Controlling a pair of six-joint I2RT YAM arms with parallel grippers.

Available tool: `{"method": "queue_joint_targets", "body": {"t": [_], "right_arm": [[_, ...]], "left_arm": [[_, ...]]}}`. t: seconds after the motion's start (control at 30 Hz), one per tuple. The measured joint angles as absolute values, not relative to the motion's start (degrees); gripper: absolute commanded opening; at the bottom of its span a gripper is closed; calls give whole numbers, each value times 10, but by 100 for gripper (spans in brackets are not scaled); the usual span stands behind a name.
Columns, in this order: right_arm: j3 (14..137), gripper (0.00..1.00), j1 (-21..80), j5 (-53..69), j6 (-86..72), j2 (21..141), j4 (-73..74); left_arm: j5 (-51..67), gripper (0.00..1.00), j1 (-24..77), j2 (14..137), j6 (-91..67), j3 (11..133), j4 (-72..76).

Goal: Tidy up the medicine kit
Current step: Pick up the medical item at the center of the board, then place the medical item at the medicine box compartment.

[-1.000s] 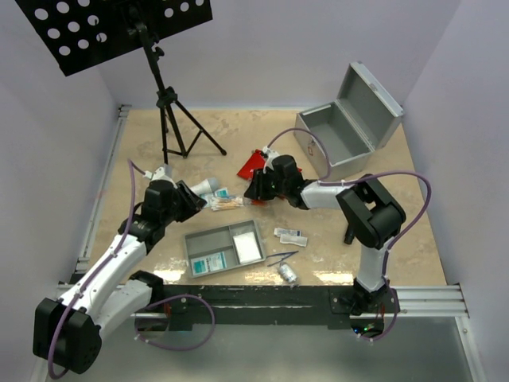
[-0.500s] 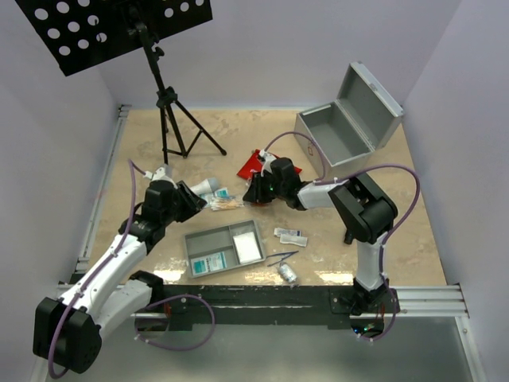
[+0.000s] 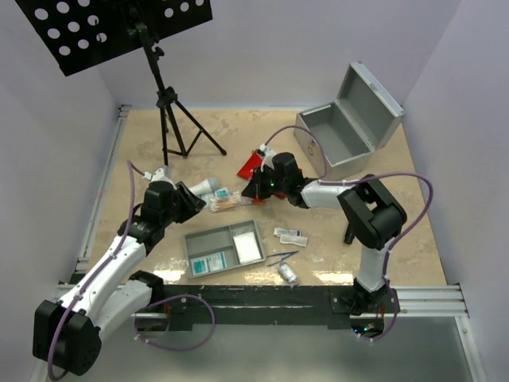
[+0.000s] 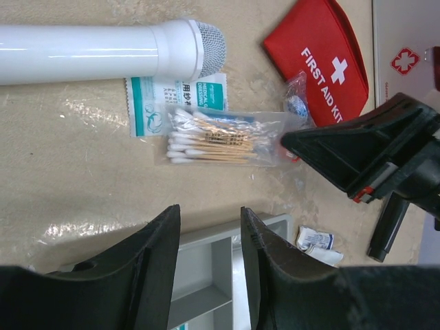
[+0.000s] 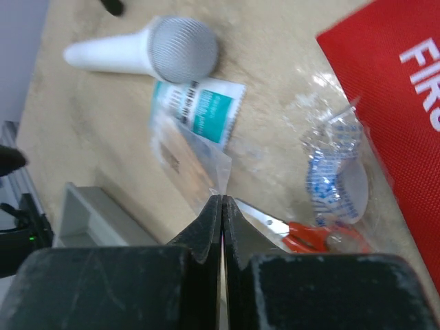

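Observation:
The silver case (image 3: pixel 342 131) stands open at the back right. The red "FIRST AID KIT" pouch (image 3: pixel 251 165) (image 4: pixel 320 62) (image 5: pixel 392 89) lies mid-table. The grey divided tray (image 3: pixel 225 247) (image 4: pixel 206 261) sits near the front. A clear bag of cotton swabs (image 3: pixel 225 204) (image 4: pixel 220 137) (image 5: pixel 185 161) lies between both grippers. My right gripper (image 3: pixel 248 191) (image 5: pixel 221 199) is shut on the bag's right corner. My left gripper (image 3: pixel 195 203) (image 4: pixel 210 213) is open and empty, over the tray's far edge just short of the bag.
A white cylinder with a grey head (image 4: pixel 103 51) (image 5: pixel 144 51) and a teal packet (image 4: pixel 179 93) lie beyond the bag. Red-handled scissors (image 5: pixel 302 234) and a clear wrapped roll (image 5: pixel 337 179) lie by the pouch. White packets (image 3: pixel 290 235) and a vial (image 3: pixel 286 273) lie at the front. The black tripod (image 3: pixel 171 119) stands at the back left.
My right wrist has shifted slightly beside the swab bag. The bag and my left arm have hardly moved.

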State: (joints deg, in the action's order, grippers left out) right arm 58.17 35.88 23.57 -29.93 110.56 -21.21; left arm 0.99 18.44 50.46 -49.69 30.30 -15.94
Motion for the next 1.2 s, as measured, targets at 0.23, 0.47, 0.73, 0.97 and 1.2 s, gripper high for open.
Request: {"method": "queue_joint_targets", "body": {"t": [0.23,0.47,0.73,0.97,1.2], "right_arm": [[582,0,365,235,-299,966,-183],[582,0,423,235,-297,874,-141],[582,0,519,233,-311,853,-111],[594,0,580,236,-340,861,-114],[615,0,608,239,-360,909,-140]], "left_arm": [[-24,45,184,486,-497,336,-201],[-107,46,184,451,-497,410,-250],[-133,46,184,444,-500,442,-268],[-143,46,184,428,-504,447,-287],[-148,46,184,415,-505,448,-297]]}}
